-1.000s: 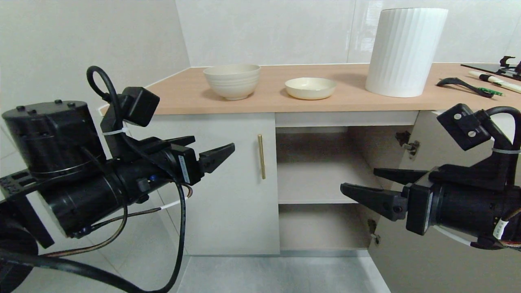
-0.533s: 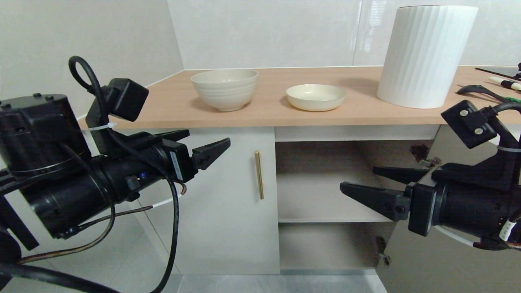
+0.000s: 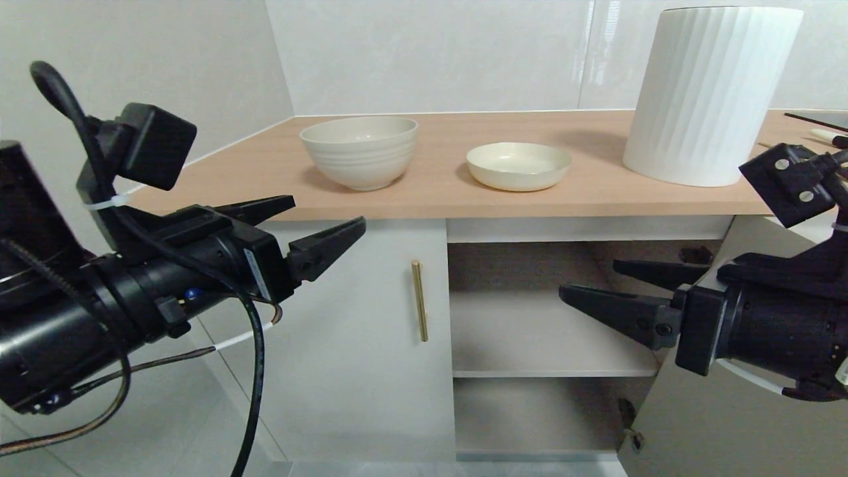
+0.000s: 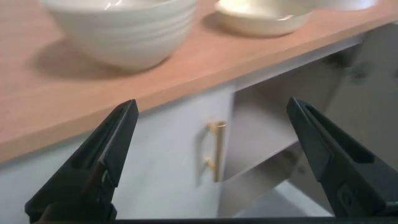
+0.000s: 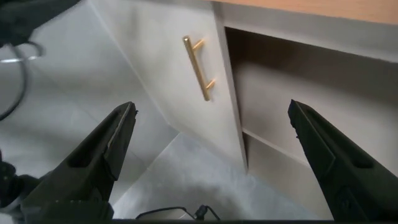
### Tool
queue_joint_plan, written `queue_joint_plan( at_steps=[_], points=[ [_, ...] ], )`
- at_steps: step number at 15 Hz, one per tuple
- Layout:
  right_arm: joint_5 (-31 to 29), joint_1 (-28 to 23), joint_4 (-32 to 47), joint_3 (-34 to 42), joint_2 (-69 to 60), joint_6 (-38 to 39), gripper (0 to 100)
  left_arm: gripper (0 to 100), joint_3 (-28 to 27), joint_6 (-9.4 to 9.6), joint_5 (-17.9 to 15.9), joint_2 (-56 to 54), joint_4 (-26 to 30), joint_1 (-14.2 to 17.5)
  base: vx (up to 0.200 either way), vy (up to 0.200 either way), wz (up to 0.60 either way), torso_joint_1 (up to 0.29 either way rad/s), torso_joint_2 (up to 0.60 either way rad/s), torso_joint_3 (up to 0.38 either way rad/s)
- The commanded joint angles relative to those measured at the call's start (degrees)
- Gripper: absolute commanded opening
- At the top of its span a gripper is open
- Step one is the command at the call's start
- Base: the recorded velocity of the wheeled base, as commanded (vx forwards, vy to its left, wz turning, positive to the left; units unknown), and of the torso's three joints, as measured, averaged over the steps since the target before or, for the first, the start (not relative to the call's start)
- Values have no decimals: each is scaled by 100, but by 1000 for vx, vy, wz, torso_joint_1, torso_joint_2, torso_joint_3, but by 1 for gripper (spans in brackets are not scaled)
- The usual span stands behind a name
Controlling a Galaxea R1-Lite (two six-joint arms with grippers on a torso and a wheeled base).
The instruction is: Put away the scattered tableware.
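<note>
A ribbed cream bowl (image 3: 359,151) (image 4: 121,28) stands on the wooden countertop (image 3: 430,179), with a shallow cream dish (image 3: 518,165) (image 4: 262,15) to its right. My left gripper (image 3: 322,222) (image 4: 211,134) hangs open and empty in front of the counter's edge, below and left of the bowl. In front of the open cupboard compartment (image 3: 550,324) (image 5: 311,118), below the dish, my right gripper (image 3: 589,285) (image 5: 211,143) is open and holds nothing.
A tall white ribbed cylinder (image 3: 709,93) stands at the counter's right. The left cupboard door (image 3: 358,331) is closed, with a brass handle (image 3: 419,299) (image 4: 214,149) (image 5: 198,76). The right door (image 3: 722,371) is swung open. A shelf (image 3: 543,344) divides the open compartment.
The head camera has shifted, so counter and cupboard sit lower and closer in the picture. My left gripper has risen toward the counter's edge. Both grippers stay open.
</note>
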Motion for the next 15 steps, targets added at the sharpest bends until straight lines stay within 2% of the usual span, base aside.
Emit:
queue_joint_plan(
  at_steps=[1, 3, 6, 15],
  points=[
    [5, 16, -3, 5, -47, -3, 100, 100, -27, -4, 1, -258, 102, -107, 0, 0, 0, 0, 0, 0],
    [31, 25, -3, 22, -56, -3, 100, 100, -71, -4, 1, -285, 225, -107, 0, 0, 0, 4, -79, -79],
    [49, 69, 6, 31, -47, -12, 100, 100, -71, -4, 1, -258, 225, -107, 0, 0, 0, 23, -219, -305],
    [40, 86, 6, 48, -47, -12, 100, 100, -54, -4, 10, -170, 234, -107, 0, 0, 0, 115, -484, -339]
  ],
)
